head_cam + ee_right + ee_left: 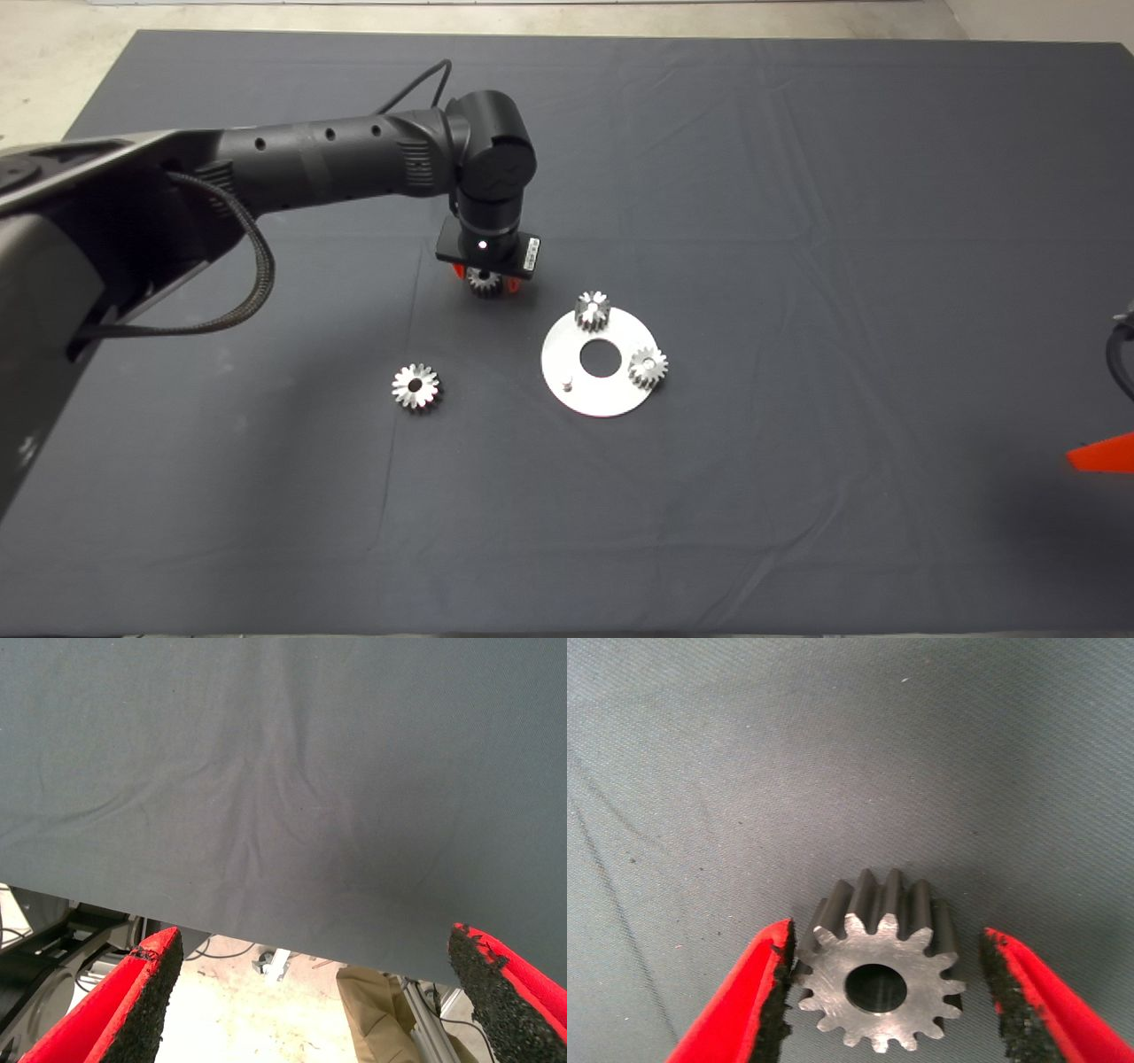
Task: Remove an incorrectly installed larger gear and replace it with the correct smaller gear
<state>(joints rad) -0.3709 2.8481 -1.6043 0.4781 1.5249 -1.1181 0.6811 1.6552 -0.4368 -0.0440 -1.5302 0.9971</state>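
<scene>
Left arm reaches across the upper left of the head view; left gripper (483,280) hangs over the smaller gear (484,283) on the mat (797,221), just beside the round plate (580,394). Plate carries two small gears (592,309) (648,366) and one bare peg (564,384). Larger gear (416,387) lies flat on the mat, well apart from the plate, already off. Right gripper (1103,456) parked at the lower right edge.

Left wrist view: smaller gear (881,979) sits between the pads; one pad (777,992) touches or nearly touches the teeth, the other (1014,1005) stands clear. Not yet clamped. Judgement: centre over the bore first, then close evenly on opposite teeth so the gear lifts level for the peg.

Right wrist view: right gripper (317,997) wide, nothing held, at the mat edge.
</scene>
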